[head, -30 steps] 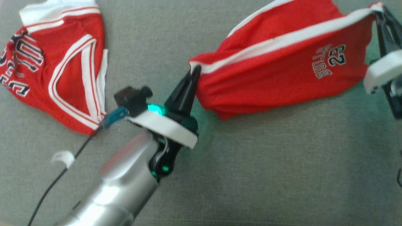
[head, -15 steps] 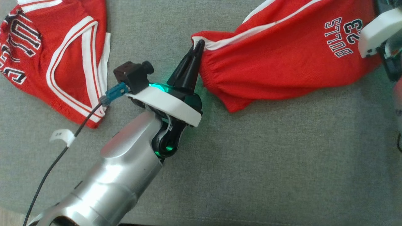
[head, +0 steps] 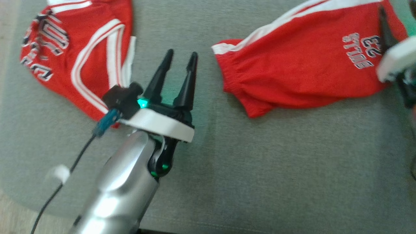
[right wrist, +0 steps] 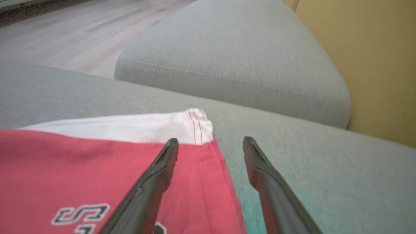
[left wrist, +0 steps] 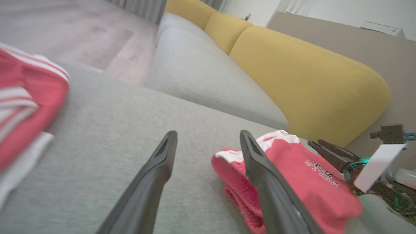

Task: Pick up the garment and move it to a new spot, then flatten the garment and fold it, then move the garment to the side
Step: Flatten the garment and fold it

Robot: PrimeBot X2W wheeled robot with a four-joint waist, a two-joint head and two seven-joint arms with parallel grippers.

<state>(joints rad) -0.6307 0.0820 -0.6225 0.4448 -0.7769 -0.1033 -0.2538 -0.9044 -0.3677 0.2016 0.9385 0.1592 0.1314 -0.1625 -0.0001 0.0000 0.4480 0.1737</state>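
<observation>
Here shows the red Bulls shorts point(head: 302, 65) lying rumpled on the grey sofa cushion point(head: 260, 162), right of centre in the head view. Shows the left hand point(head: 182, 53) spread wide and empty, just beside the gathered end, not touching. Shows the right hand point(right wrist: 210, 141) likewise spread, gripping nothing, one finger above the white-trimmed corner. Places a red jersey point(head: 81, 58) well apart, far left.

We log the red basketball shorts with white side stripes point(head: 302, 74) lying loose on the grey fabric cushion point(head: 260, 182), stretched sideways across its far right part. The gathered left edge points toward the cushion's middle, and a white stripe runs along the far side. Dark, white-outlined "BULLS" lettering with a number faces up near the right end. The near edge is rumpled and bulges at its lower left corner.
</observation>
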